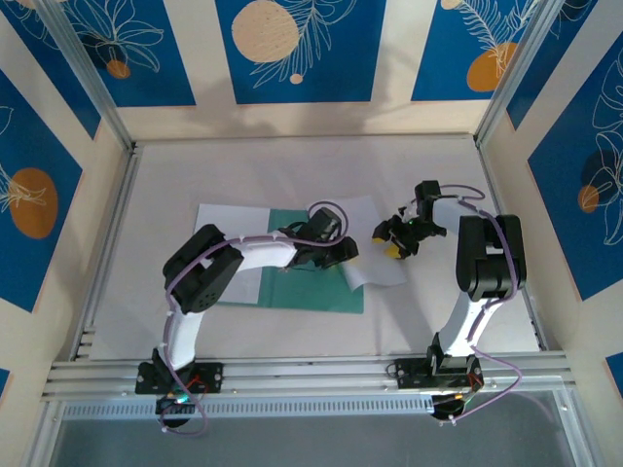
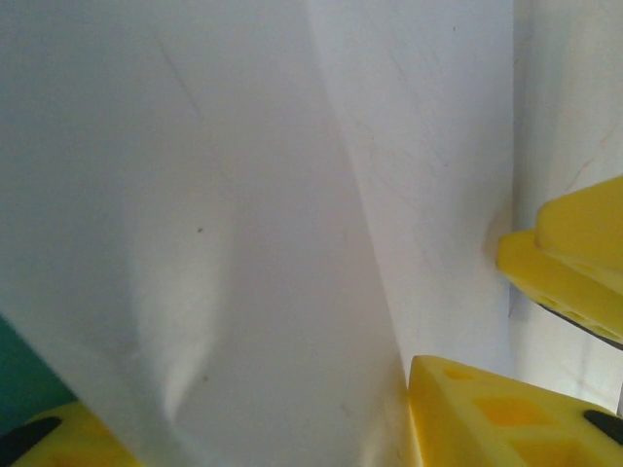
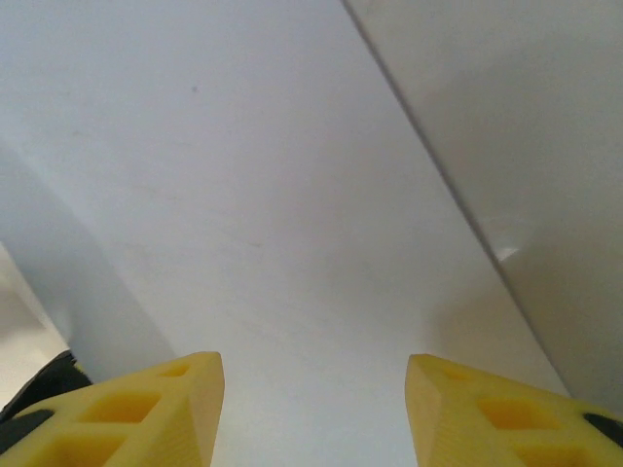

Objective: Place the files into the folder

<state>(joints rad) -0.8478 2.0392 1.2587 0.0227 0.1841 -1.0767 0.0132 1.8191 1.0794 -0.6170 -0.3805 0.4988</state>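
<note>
Tabletop [image 1: 292,170] lay white and open toward the far wall and along both side rails, with free room behind and beside the work. The folder [image 1: 311,287] lay flat near the middle, its long near edge running parallel to the table's front. The left-hand file [image 1: 229,222] overlapped the folder's far left corner. The right-hand file [image 1: 375,238] spread past the folder's right edge, its near corner curled upward. The left gripper [image 1: 341,255] sat at that curled edge. Its fingers [image 2: 487,409] stood apart, not clenched, the sheet [image 2: 243,243] humped between them and touching one inner face, with teal [image 2: 19,370] beside it. The right gripper [image 1: 394,245] was just beside it, low over the same sheet [image 3: 243,195], its fingers [image 3: 146,409] parted and grasping nothing.
</note>
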